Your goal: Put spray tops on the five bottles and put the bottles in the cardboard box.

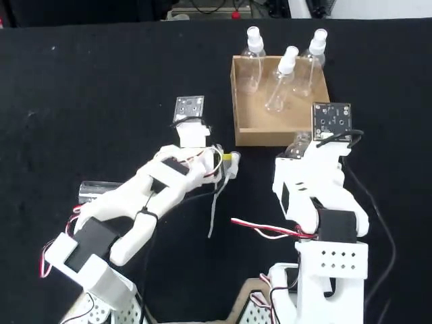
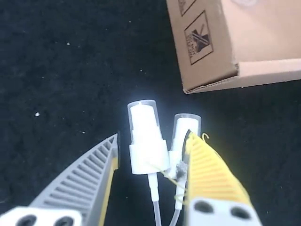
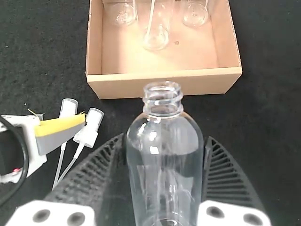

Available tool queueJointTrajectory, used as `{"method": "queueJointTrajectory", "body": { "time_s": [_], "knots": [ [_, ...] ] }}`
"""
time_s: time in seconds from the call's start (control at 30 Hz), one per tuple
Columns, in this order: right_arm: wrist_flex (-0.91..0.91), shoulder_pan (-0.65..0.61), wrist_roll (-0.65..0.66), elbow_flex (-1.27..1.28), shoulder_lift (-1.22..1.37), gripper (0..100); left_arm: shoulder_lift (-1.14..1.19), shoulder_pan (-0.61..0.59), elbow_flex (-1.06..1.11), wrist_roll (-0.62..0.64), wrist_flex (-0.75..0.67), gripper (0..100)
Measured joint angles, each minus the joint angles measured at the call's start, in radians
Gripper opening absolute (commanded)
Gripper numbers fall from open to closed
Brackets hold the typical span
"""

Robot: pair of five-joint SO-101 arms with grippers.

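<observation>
My right gripper (image 3: 164, 140) is shut on a clear bottle (image 3: 164, 150) with a bare, open neck, held just in front of the cardboard box (image 3: 164, 82). From above, this bottle (image 1: 297, 145) sits at the box's (image 1: 280, 138) near right corner. Three bottles with spray tops (image 1: 283, 77) stand inside the box. My left gripper (image 2: 151, 136) is open over the black table, with one white spray top (image 2: 146, 141) lying between its fingers. A second spray top (image 2: 184, 134) touches the yellow finger (image 2: 207, 174). Their thin tubes (image 1: 212, 209) trail back along the table.
Another clear bottle (image 1: 98, 191) lies on its side at the left, partly under the left arm. The box corner (image 2: 211, 42) is just beyond the spray tops. The left gripper (image 3: 56, 127) is well to the left of the held bottle, and lower.
</observation>
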Motion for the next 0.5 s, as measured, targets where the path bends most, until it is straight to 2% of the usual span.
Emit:
{"method": "queueJointTrajectory", "body": {
  "time_s": [0.2,0.4,0.5],
  "knots": [
    [0.0,0.0,0.0,0.0,0.0,19.8,0.023,-0.031,-0.089,-0.003,0.226,22],
    [0.0,0.0,0.0,0.0,0.0,19.8,0.025,-0.054,-0.138,-0.008,0.351,22],
    [0.0,0.0,0.0,0.0,0.0,19.8,0.025,-0.054,-0.167,-0.1,0.41,22]
  ]
}}
